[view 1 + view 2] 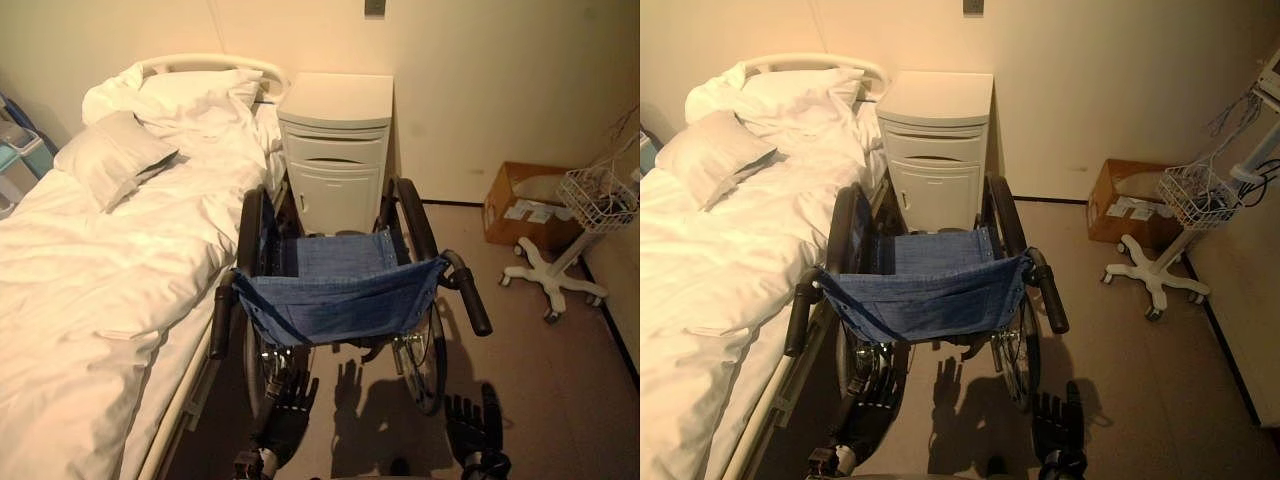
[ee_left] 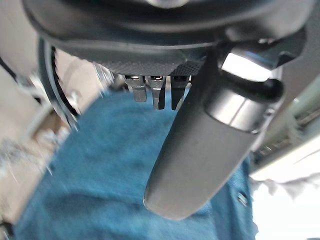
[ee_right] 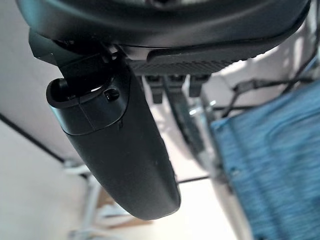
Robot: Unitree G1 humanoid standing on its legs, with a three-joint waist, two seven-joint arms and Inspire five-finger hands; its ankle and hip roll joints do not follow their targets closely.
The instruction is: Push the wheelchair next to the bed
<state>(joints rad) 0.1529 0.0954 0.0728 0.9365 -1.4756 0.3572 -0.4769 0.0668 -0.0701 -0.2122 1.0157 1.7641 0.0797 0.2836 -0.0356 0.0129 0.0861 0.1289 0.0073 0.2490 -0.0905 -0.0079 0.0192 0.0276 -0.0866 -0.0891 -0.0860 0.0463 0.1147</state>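
Your wheelchair [image 1: 340,290] already sits just beside the bed [image 1: 90,300], nose toward the cabinet [image 1: 335,150]. Both robot hands hang low behind it, left [image 1: 285,400] and right [image 1: 475,425], fingers straight and holding nothing, off the handles, so the push looks finished.

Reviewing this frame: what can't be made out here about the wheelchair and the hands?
- Wheelchair front wheels and footrests: hidden behind its blue seat cloth, both eye views.
- Gap between wheelchair and bed: partly hidden by the left push handle.
- Left hand and right hand: open, below the push handles, cut off at the bottom edge.
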